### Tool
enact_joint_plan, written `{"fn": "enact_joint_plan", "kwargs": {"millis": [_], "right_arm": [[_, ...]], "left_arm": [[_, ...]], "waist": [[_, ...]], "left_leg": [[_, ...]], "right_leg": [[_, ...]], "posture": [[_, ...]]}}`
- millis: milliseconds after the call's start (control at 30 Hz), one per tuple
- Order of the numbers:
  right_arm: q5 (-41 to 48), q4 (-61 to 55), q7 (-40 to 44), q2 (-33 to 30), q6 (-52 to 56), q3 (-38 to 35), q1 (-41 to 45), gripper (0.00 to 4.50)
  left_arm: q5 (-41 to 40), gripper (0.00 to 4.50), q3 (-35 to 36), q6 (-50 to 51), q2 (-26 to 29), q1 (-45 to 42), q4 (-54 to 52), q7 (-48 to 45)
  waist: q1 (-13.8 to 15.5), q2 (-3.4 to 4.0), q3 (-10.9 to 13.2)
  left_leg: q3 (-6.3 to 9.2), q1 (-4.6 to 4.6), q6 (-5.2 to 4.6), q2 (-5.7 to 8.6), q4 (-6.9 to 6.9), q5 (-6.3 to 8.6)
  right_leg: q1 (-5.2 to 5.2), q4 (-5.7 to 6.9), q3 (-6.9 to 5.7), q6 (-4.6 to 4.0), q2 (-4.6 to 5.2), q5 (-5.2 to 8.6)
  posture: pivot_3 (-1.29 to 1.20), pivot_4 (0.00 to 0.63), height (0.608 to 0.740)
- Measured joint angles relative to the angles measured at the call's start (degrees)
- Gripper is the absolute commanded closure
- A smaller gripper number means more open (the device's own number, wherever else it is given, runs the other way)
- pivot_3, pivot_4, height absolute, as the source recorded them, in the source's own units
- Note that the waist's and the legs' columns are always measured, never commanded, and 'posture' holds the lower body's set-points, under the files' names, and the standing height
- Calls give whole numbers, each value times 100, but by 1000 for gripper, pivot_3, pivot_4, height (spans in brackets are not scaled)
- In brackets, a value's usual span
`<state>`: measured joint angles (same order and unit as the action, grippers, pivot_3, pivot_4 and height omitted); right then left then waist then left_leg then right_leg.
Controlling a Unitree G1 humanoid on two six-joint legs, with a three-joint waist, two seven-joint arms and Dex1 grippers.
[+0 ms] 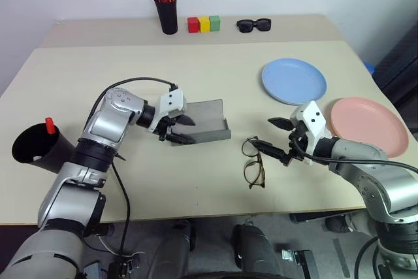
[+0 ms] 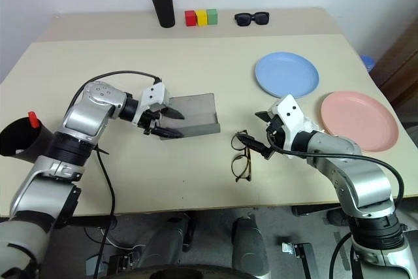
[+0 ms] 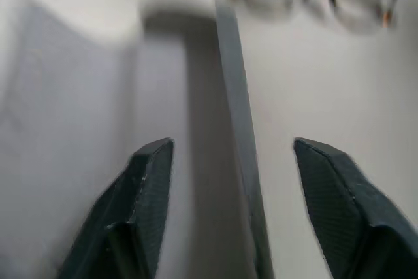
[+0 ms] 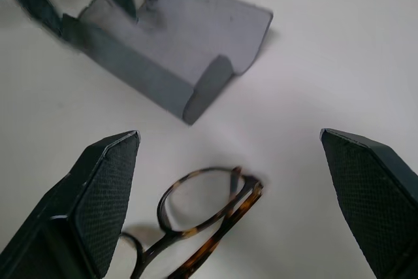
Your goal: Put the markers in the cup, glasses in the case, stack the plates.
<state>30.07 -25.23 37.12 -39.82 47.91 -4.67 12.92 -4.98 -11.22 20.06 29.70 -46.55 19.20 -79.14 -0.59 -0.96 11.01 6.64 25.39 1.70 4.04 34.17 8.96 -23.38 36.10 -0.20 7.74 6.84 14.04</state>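
The grey case (image 1: 208, 121) lies open mid-table. My left gripper (image 1: 183, 130) is open at its left end, with the case's thin wall (image 3: 238, 148) between the fingers and untouched. The tortoiseshell-framed glasses (image 1: 253, 163) lie on the table right of the case. My right gripper (image 1: 274, 138) hovers open just beside and over their near end, the glasses (image 4: 196, 227) showing between its fingers. The black cup (image 1: 34, 149) stands at the table's left edge with a red marker (image 1: 49, 124) sticking out. The light blue plate (image 1: 293, 80) and pink plate (image 1: 368, 125) lie side by side at right.
At the back edge stand a black pen holder (image 1: 167, 12) with orange-capped markers, three coloured blocks (image 1: 204, 24) and black sunglasses (image 1: 253, 25). The table's front edge runs close below the glasses.
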Motion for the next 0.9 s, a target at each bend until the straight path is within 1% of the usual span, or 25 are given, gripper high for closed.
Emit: {"fn": "enact_joint_plan", "kwargs": {"millis": [67, 133, 233, 367, 500, 633, 900], "right_arm": [[21, -70, -156, -164, 406, -11, 125, 0], [262, -190, -256, -170, 879, -150, 250, 0], [815, -267, -447, -80, 1789, -538, 370, 0], [1512, -316, -713, 183, 2946, -1021, 453, 0], [1887, -373, -930, 403, 3712, -1282, 504, 0], [1990, -341, -1168, 782, 4290, -1409, 526, 0], [2140, 76, -1572, 1138, 4419, -1475, 532, 0]], "left_arm": [[-316, 1724, 366, 47, -172, 13, -85, 309], [-505, 1724, 661, -194, -206, 268, -490, 591], [-828, 1724, 830, -504, -144, 1289, -1571, 705], [-1229, 1724, 901, -263, 39, 2573, -2820, 901], [-1518, 1724, 1051, -152, 244, 3327, -3783, 1143], [-1680, 1724, 1095, -223, 367, 4112, -4202, 1310], [-1696, 1724, 1184, -571, 533, 4597, -4408, 1543]], "waist": [[-2, 1, 0], [-34, 5, -3], [-55, 19, -10], [7, 20, -9], [69, 26, -14], [95, 39, -19], [121, 43, -21]], "left_leg": [[4, 0, 0, 0, 0, 0], [2, -2, -3, -2, -5, 2], [-6, -8, -11, -9, -14, 7], [-4, -4, -11, -9, -2, 7], [-9, -6, -11, -10, 2, 7], [-16, -5, -11, -13, -1, 8], [-23, -4, -12, -13, -1, 9]], "right_leg": [[-3, 1, 1, 0, 0, 0], [-4, 0, 4, 0, 0, 0], [-5, 1, 14, -2, 3, -1], [-1, -3, 14, -21, 3, 8], [6, -16, 15, -29, 4, 10], [0, -15, 16, -40, 4, 17], [2, -26, 16, -43, 6, 16]], "posture": [[0, 150, 740], [0, 150, 740], [0, 150, 740], [0, 150, 740], [0, 150, 740], [0, 150, 740], [0, 150, 740]]}}
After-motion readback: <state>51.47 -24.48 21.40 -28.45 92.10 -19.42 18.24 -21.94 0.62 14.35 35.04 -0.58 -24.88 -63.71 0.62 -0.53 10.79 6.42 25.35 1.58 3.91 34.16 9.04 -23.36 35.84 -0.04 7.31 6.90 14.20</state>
